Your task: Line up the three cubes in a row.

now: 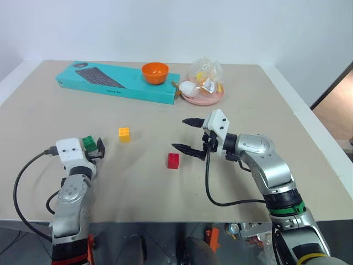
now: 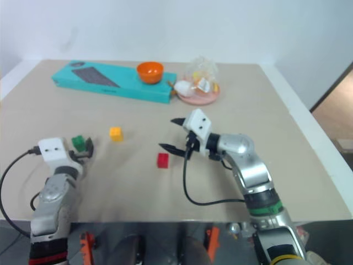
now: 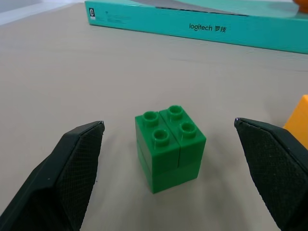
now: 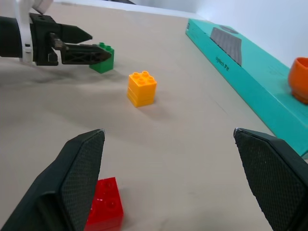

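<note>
Green cube (image 3: pixel 169 147), rigid, light, slick-sided, sits between the spread left gripper (image 3: pixel 168 183) fingers; pinch flat opposite sides. Right gripper (image 1: pixel 186 135) gapes empty.

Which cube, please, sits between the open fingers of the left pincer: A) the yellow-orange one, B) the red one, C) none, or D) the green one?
D: the green cube stands on the table between the fingers of the open left pincer, touching neither.
</note>
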You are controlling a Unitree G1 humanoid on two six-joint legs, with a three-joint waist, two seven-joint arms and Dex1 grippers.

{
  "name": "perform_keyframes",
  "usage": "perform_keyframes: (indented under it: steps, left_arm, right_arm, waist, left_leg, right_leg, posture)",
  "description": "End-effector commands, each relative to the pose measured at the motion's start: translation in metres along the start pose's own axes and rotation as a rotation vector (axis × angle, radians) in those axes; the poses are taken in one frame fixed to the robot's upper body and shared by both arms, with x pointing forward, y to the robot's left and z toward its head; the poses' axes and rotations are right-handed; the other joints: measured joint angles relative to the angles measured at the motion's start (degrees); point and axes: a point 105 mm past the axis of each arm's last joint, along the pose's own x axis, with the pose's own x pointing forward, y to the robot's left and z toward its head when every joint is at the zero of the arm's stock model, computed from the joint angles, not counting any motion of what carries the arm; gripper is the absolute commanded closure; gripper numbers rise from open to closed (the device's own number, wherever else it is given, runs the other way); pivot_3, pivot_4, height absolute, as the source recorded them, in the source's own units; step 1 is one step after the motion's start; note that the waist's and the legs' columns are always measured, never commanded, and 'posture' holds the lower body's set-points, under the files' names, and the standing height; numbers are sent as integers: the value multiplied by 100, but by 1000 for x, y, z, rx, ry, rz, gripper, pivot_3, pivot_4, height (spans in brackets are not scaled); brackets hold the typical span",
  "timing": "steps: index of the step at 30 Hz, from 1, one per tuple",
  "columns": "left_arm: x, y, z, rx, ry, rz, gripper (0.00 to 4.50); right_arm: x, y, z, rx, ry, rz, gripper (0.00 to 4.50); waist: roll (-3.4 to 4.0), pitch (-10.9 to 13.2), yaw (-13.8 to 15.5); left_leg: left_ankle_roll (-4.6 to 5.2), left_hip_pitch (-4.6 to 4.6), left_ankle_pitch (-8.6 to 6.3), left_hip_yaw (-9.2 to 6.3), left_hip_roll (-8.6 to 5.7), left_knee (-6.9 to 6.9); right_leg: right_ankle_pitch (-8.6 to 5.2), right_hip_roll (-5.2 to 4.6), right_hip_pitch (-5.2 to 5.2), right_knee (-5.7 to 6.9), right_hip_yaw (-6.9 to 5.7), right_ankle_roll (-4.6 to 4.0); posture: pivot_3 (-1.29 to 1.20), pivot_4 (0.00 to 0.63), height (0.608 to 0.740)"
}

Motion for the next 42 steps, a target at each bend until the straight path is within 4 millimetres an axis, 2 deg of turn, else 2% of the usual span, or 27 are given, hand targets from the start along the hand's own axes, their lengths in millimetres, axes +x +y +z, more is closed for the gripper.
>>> perform_keyframes:
  steps: [1,6,9,12,17,20,21,22,28,31,35,37,42]
  left_arm:
    - [4,1,5,2,-9,43,0]
    - [8,0,3,-8,9,69,0]
    - [11,0,1,-26,21,91,0]
    - [14,-3,1,-34,26,90,0]
    - [14,-1,1,-37,29,108,1471]
    - [14,1,2,-43,26,121,2531]
    - [13,2,2,-45,26,126,3004]
    - [13,3,2,-45,28,134,3198]
    - [12,4,2,-43,27,127,3196]
    - [13,-4,3,6,13,42,3196]
    - [4,-28,1,109,7,-314,3196]
    - [-2,-33,1,153,-2,-433,3196]
    - [-34,-44,3,231,-8,-842,3196]
  right_arm:
    - [-2,-5,21,11,-62,3,65]
    - [-2,11,31,92,-108,117,65]
    - [0,24,31,79,-90,217,65]
    - [7,29,26,33,-66,262,65]
    - [15,29,24,-4,-66,276,0]
    - [19,28,24,-15,-72,275,0]
    - [20,28,24,-17,-73,275,0]
    - [20,28,23,-19,-73,276,0]
    - [21,28,21,-25,-70,279,0]
    - [20,26,22,-27,-72,271,0]
    - [18,26,26,-31,-83,269,0]
    - [16,27,26,-32,-84,269,0]
    - [10,28,24,-40,-72,266,0]
  waist:
    - [0,0,0]
    - [0,0,0]
    - [-1,1,0]
    - [-2,0,0]
    - [-2,1,-2]
    - [-2,0,-1]
    - [-2,0,-1]
    - [-2,0,-1]
    - [-2,0,-1]
    - [-2,0,-2]
    - [-1,1,-2]
    - [0,1,-3]
    - [1,2,-2]
  left_leg:
    - [0,0,0,0,0,0]
    - [0,-1,0,-2,0,0]
    - [0,-2,0,-4,-1,0]
    - [0,-2,0,-3,-2,0]
    - [0,-2,0,-2,-1,1]
    - [0,-5,0,-2,-2,1]
    - [0,-5,0,-3,-3,1]
    - [0,-4,0,-3,-3,1]
    - [0,-3,0,-3,-3,1]
    - [0,-4,0,-2,-2,1]
    - [-1,-3,0,1,-1,-1]
    - [-1,-4,0,1,1,-3]
    - [-1,-6,-1,0,4,-5]
  right_leg:
    - [0,0,0,0,1,0]
    - [0,0,-1,0,1,1]
    - [0,-1,-1,0,0,2]
    - [0,-1,0,0,-1,1]
    - [1,2,-1,0,-1,1]
    - [0,-1,-2,-1,-1,2]
    - [0,-3,-1,-1,-1,3]
    - [0,-3,-1,-1,-1,3]
    - [0,-2,-1,-1,-1,3]
    - [1,-1,-1,0,-2,3]
    - [0,1,-3,0,-3,0]
    - [-1,0,-6,-1,-2,-3]
    - [-3,-17,-14,-1,1,-8]
  posture:
    - [0,150,740]
    - [0,150,740]
    - [0,150,740]
    - [0,150,740]
    - [0,150,740]
    - [0,150,740]
    - [0,150,740]
    - [0,150,740]
    - [0,150,740]
    - [0,150,740]
    - [0,150,740]
    - [0,150,740]
    - [0,150,740]
